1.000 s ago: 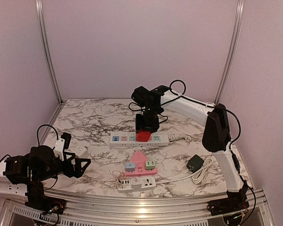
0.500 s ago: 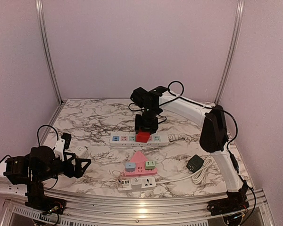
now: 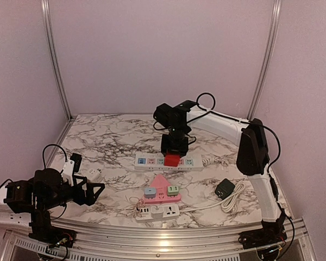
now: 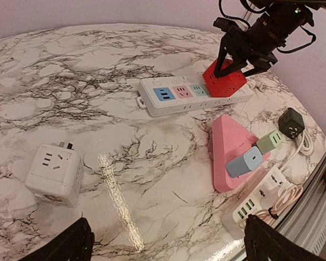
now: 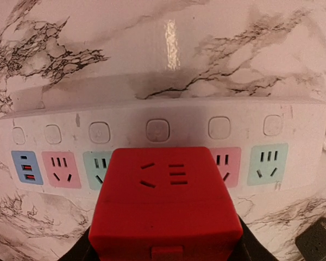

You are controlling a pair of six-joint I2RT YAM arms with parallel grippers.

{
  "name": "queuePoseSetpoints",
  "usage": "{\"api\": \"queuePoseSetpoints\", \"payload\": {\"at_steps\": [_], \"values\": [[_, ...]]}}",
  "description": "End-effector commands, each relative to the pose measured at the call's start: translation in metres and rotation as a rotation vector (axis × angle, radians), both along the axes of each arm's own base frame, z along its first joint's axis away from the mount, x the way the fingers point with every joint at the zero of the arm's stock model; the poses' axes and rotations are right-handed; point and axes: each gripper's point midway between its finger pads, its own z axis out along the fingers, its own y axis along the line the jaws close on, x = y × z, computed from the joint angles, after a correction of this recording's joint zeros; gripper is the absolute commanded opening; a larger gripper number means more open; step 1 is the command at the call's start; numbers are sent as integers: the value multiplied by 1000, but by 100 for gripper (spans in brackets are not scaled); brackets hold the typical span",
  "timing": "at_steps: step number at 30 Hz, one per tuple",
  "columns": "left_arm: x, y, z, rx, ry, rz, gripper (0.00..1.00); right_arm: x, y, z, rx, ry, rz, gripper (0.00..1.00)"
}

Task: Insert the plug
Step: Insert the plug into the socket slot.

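Right claw (image 3: 173,150) half shut on red plug (image 3: 172,160), plug between my fingers. Plug sat on strip (image 3: 146,161), right under claw, over its middle. Since moment ago, strip slid sideways to right together with claw and plug. My guess: prongs caught in strip, or I just pushed it along. Could not tell if plug was all way in. Left claw (image 3: 96,194) wide open, held nothing, far from plug.
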Motion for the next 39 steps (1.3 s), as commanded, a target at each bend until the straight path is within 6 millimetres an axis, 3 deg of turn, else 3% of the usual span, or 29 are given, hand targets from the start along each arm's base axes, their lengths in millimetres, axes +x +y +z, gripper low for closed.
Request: {"api": "queuePoseSetpoints", "payload": {"at_steps": [1,13,21,30,34,39], "values": [[-1,-2,2,-15,-14,-12,99,-28,-59,-21,-230,97,-41,0],[-1,-3,5,-30,-13,-14,99,-36,-67,-83,-326,218,-1,0],[-1,-2,2,-18,-10,-7,99,-26,-81,-105,-352,258,-30,0],[0,-2,-1,-15,-6,-3,99,-27,-82,-143,-383,319,4,0],[0,-1,-2,-13,-5,-3,99,-26,-79,-155,-375,338,9,0],[-1,-1,-4,-17,-3,-5,99,-20,-80,-149,-363,321,5,0]]}}
